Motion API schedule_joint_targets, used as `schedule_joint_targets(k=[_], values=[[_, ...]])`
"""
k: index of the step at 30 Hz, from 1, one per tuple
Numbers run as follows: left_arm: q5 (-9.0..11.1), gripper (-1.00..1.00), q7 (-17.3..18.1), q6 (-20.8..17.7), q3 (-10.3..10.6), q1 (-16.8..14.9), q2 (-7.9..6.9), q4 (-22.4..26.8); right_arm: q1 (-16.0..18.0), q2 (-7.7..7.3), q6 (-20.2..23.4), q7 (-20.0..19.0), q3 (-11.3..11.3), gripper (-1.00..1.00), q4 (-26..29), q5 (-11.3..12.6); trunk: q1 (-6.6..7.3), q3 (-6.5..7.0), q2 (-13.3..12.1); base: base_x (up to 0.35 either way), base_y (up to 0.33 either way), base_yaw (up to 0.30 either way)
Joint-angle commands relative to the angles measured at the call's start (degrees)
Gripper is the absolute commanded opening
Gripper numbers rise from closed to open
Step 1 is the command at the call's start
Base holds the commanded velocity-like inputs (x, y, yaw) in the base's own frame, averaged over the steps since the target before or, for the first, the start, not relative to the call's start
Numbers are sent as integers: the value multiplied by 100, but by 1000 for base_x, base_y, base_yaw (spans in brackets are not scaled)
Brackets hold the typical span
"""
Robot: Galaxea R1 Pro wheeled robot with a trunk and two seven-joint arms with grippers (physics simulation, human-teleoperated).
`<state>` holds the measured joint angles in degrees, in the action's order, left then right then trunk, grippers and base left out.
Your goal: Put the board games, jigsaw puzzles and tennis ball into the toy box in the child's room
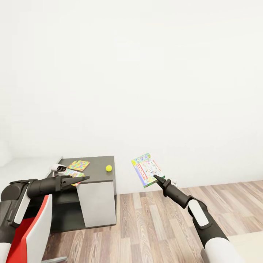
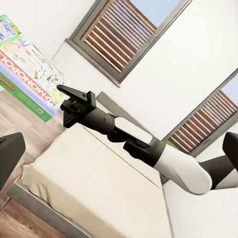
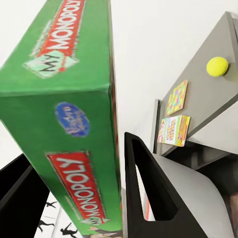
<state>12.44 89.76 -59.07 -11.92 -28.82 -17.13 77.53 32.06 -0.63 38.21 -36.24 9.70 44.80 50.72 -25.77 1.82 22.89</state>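
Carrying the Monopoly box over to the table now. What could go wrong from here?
1. The right gripper pinches the board game at one edge only, so the box may swing or slip out on the way.
2. The tennis ball lies loose on the dark table top near its edge; a bump could roll it off.
3. The left gripper hangs short of the jigsaw puzzles but could knock them if it moves forward.

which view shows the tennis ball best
The right wrist view: the tennis ball is larger there, plainly sitting on the dark table top. The head view shows it smaller, near the table's front right corner.
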Motion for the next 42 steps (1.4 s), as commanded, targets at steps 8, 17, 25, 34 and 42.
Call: schedule_joint_targets(k=[8, 17, 25, 34, 42], values=[[-4, 100, 24, -63, 7, -1, 4, -1, 2, -2, 37, -13, 13, -100, 11, 17, -2, -1, 2, 0, 0, 6], [-4, 100, 24, -63, -6, -1, -1, 0, 2, 1, 37, -14, 7, -100, 11, 17, -2, 17, 2, 0, 0, 226], [-4, 100, 24, -62, -18, -1, -1, -1, 2, 1, 37, -14, 6, -100, 11, 17, -2, 22, 2, 0, 0, 284], [-13, 100, 24, -69, -21, -1, -1, -1, 2, 0, 37, -14, 6, -100, 9, 17, -2, 22, 2, 0, 0, 290], [-13, 100, 24, -63, -18, -1, -1, -1, 2, -1, 37, -14, 6, -100, 5, 17, -2, 22, 2, 0, 0, 291]])
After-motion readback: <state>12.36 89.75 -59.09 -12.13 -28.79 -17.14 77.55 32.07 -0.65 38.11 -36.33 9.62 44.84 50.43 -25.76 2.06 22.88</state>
